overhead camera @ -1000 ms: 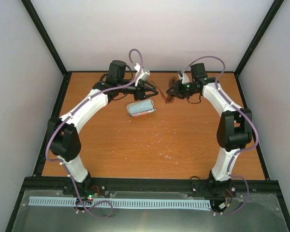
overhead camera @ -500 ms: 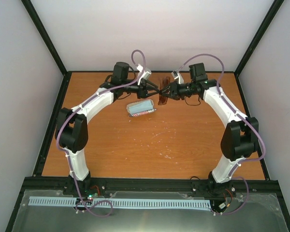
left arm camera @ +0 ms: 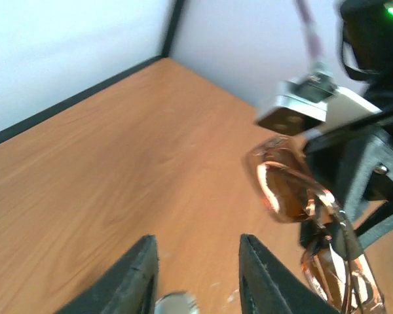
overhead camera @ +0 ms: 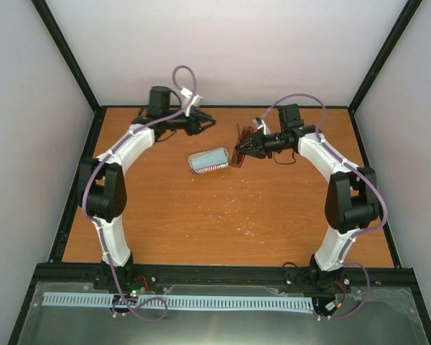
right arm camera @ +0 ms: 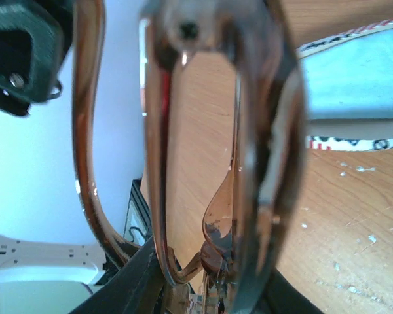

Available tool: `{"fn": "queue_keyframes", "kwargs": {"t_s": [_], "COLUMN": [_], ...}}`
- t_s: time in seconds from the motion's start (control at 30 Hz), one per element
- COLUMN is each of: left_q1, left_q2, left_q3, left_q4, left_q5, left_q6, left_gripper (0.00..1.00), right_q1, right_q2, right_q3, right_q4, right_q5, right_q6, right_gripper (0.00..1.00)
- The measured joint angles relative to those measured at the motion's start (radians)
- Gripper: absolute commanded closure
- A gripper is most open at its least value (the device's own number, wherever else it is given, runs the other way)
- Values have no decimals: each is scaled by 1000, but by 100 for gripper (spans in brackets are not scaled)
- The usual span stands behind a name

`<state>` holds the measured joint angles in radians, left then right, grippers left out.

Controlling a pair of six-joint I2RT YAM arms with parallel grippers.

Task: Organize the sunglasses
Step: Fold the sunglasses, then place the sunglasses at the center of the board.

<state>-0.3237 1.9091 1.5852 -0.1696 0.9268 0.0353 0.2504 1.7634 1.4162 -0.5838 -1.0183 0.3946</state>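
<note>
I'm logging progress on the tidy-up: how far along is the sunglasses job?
Done: the sunglasses are off the table, clamped in the right gripper. In hand: they hang just beside the flag-patterned case, which shows light blue inside. The left gripper is open and empty, off to the side. Left: probably getting the sunglasses into the case.

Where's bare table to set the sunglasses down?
Bare: near half of the table, from the case to the front rail. Also left of the case. Crowded far-centre: right tool holding the sunglasses right of the case, left tool behind it.
</note>
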Motion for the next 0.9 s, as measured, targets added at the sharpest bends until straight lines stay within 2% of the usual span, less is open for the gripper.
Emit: {"fn": "queue_keyframes", "kwargs": {"t_s": [0.1, 0.27, 0.47, 0.67, 0.9], "left_q1": [95, 195, 193, 193, 193], "left_q2": [0, 76, 183, 183, 167], "left_q3": [0, 76, 94, 79, 49], "left_q4": [-51, -166, -259, -291, -295], "left_q5": [-43, -135, -192, -205, -213], "left_q6": [37, 150, 212, 225, 225], "left_gripper": [78, 81, 81, 80, 79], "right_q1": [-4, -8, -43, -77, -84], "right_q2": [59, 133, 190, 325, 376], "right_q3": [-4, -3, 5, -6, 17], "right_q4": [44, 99, 51, -57, -136], "right_q5": [6, 20, 131, 245, 262], "right_q6": [30, 76, 60, -8, -62], "right_gripper": [73, 72, 74, 74, 65]}}
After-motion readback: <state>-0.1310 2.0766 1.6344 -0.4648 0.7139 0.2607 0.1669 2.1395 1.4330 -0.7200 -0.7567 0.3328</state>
